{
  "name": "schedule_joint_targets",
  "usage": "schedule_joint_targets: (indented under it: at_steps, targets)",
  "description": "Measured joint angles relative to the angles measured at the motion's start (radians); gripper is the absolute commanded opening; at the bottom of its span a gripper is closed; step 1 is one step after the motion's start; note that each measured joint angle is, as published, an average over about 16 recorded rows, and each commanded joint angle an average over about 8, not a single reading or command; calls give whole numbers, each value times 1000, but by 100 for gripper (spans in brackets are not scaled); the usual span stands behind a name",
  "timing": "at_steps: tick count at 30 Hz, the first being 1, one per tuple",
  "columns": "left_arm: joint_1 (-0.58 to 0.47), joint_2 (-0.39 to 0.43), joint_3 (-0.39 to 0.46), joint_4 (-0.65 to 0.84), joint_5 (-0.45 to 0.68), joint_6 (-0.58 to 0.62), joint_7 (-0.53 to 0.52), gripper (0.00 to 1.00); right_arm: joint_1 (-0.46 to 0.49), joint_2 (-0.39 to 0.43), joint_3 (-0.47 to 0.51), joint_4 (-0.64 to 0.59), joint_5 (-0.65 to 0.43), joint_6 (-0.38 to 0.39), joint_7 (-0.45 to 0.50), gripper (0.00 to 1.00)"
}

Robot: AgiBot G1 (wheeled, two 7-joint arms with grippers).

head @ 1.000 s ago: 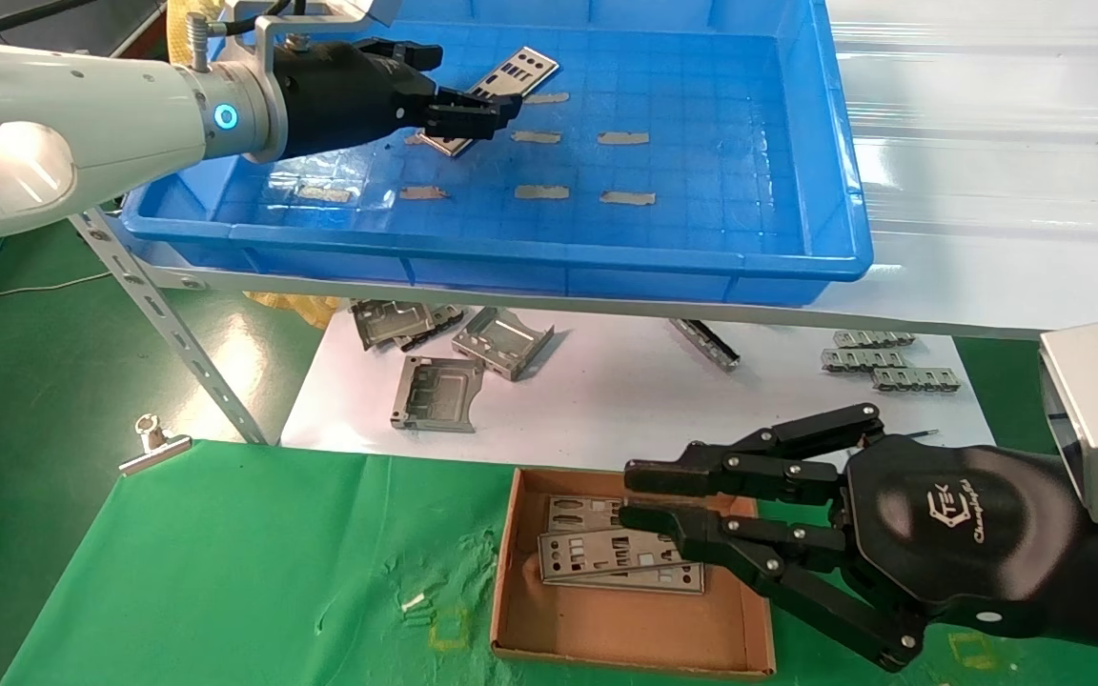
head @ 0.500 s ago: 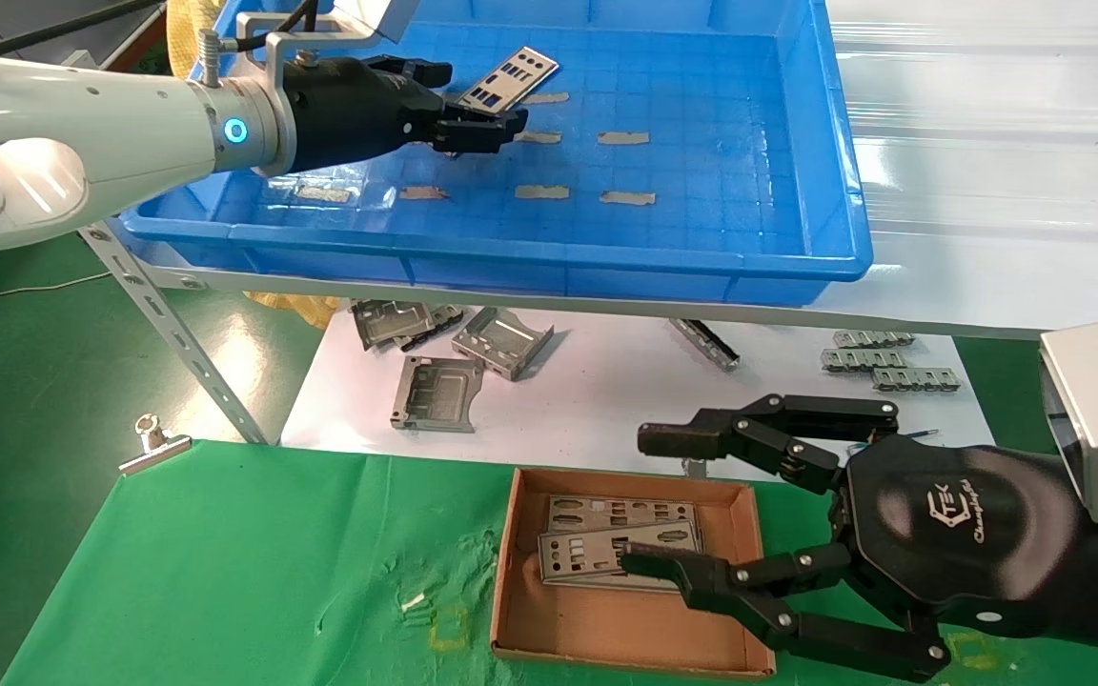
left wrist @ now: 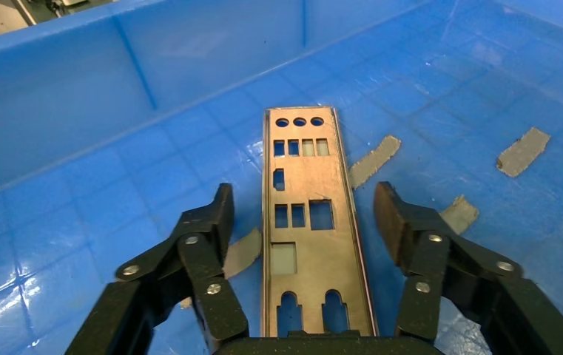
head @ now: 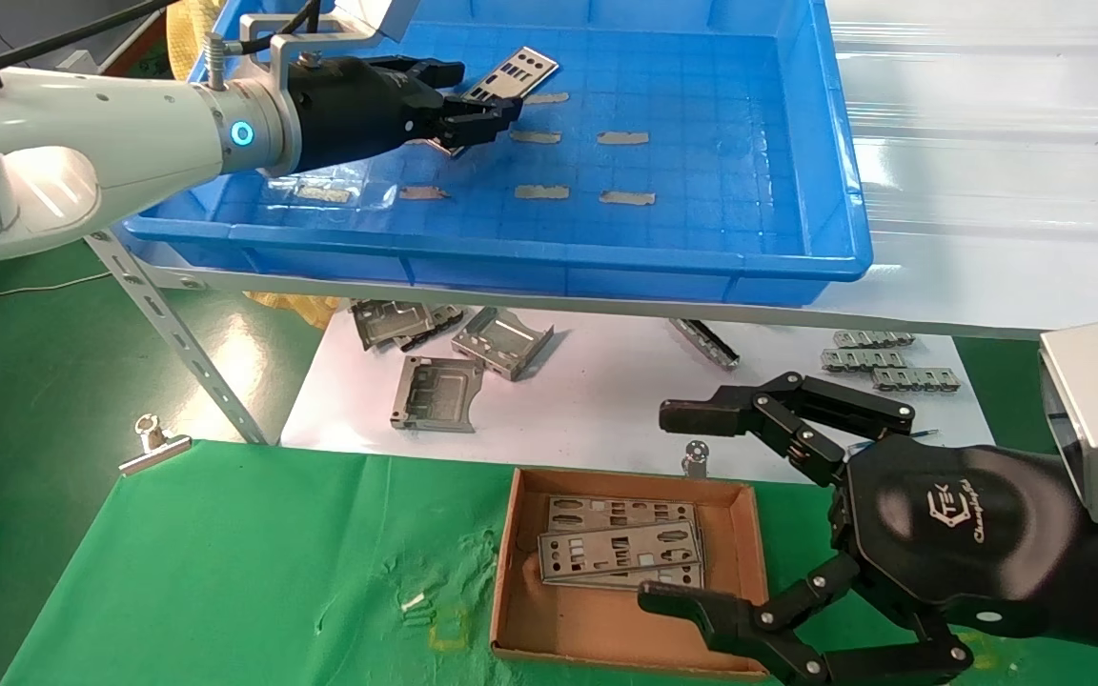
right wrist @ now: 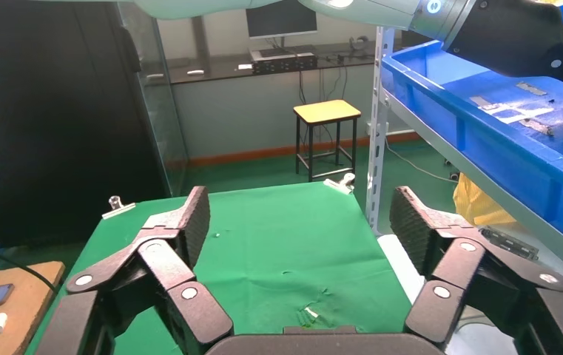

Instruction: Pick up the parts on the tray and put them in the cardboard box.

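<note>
The left gripper [head: 480,110] reached into the blue tray [head: 797,171] at about eleven o'clock in the head view. Its fingers [left wrist: 393,218] stood apart on either side of the last plate [left wrist: 308,214], one by each long edge, not visibly pressing it. The plate's near end sat deep between the jaws, and its far end pointed toward the tray's back wall.

The plate looked thin, stiff and light, with a smooth, probably slippery face and many punched holes. Pinching across its narrow width, on the long edges, seemed the best hold.

The right gripper [head: 692,510] hung wide open at five o'clock, beside the cardboard box [head: 511,572], where other plates [head: 620,553] already lay stacked.
</note>
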Motion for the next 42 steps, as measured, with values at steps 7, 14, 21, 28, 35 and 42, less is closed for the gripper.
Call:
schedule_joint_targets:
  at_steps: [7,14,21,28,35,42]
  targets:
    - [2,0,17,-7,-18,-5,-6,0,0,0,0,0,0,0,0,100]
    - [-1,-1,32,-12,-39,-8,-10,0,0,0,0,0,0,0,0,100]
    - [-19,-5,37,-11,-67,-2,-11,0,0,0,0,0,0,0,0,100]
    - [-46,-12,35,-1,-98,31,-9,0,0,0,0,0,0,0,0,100]
    - [-69,-34,30,9,-124,135,6,0,0,0,0,0,0,0,0,100]
    - [-72,-89,22,-1,-155,369,52,0,0,0,0,0,0,0,0,100]
